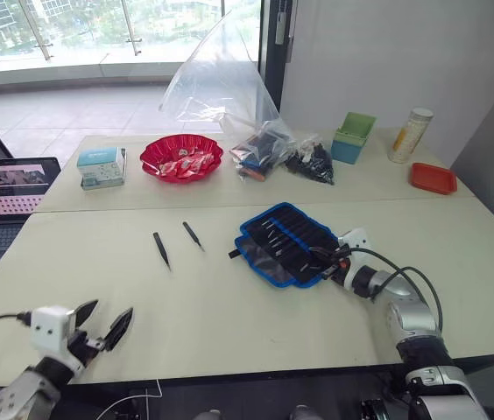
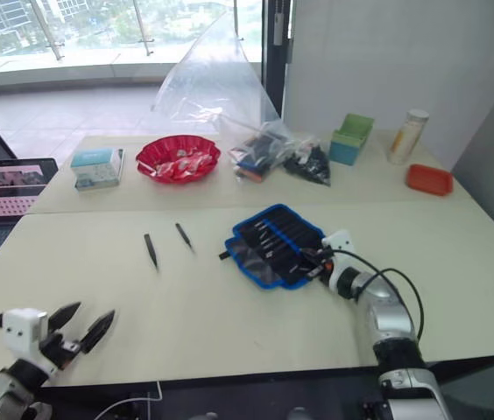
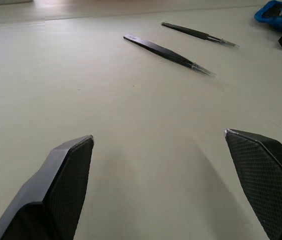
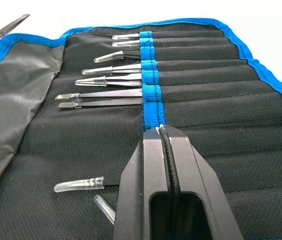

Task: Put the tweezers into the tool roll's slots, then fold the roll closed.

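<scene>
The left claw [image 1: 103, 325] hovers at the near edge of the counter [image 1: 229, 315], fingers spread wide apart and holding nothing. The right claw [image 4: 162, 145] lies on the open roll [image 1: 287, 242], fingers pressed together at the blue band across the slots [image 4: 216, 95]. Several tweezers sit in those slots with capped tips sticking out. Farther left, two loose tweezers [image 1: 161, 248] lie bare on the counter, well apart from the roll. Beyond stand a red bowl [image 1: 181, 157] and a clear bag [image 1: 225, 83].
</scene>
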You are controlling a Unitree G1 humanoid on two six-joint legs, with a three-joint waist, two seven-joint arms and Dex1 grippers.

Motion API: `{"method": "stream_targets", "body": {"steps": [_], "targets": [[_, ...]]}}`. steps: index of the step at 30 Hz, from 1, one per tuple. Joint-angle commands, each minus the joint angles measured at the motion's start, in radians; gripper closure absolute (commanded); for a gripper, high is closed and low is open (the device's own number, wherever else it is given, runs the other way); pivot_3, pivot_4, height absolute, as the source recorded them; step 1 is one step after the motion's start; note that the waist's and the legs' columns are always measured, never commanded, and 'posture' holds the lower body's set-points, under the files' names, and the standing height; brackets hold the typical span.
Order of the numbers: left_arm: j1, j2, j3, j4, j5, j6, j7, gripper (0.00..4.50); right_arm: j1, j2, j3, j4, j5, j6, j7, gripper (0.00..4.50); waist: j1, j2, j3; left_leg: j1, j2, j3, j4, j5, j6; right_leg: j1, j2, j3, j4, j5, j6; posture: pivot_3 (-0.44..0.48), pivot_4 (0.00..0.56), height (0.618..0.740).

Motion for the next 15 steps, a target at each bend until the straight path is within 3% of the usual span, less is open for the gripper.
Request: {"method": "stream_targets", "body": {"steps": [1,8,15], "targets": [[0.071,-0.042,0.044,-0.059,-0.029,-0.081,0.029,0.06,-0.003,-0.01,0.01,0.029,-0.019,0.002,0.008,4.5,0.008,0.0,0.0,0.001,0.0,0.0,0.0,0.0,0.001,0.0,0.0,0.0,0.0,0.0,0.0,0.0,0.15,0.74],[0.14,-0.116,0.015,-0.086,-0.001,-0.172,0.102,0.06,-0.011,-0.001,0.009,0.049,-0.014,0.013,0.027,4.5,0.025,0.0,0.0,0.006,0.001,0.002,-0.001,-0.006,0.01,0.004,0.0,-0.001,-0.006,0.001,-0.001,0.0,0.15,0.74],[0.145,-0.114,-0.011,-0.109,-0.009,-0.164,0.142,0.06,-0.012,0.001,0.01,0.047,-0.016,0.018,0.03,4.5,0.023,0.0,0.0,0.009,0.001,0.002,-0.002,-0.007,0.01,0.012,0.0,-0.001,-0.006,0.001,-0.001,0.0,0.15,0.74]]}}
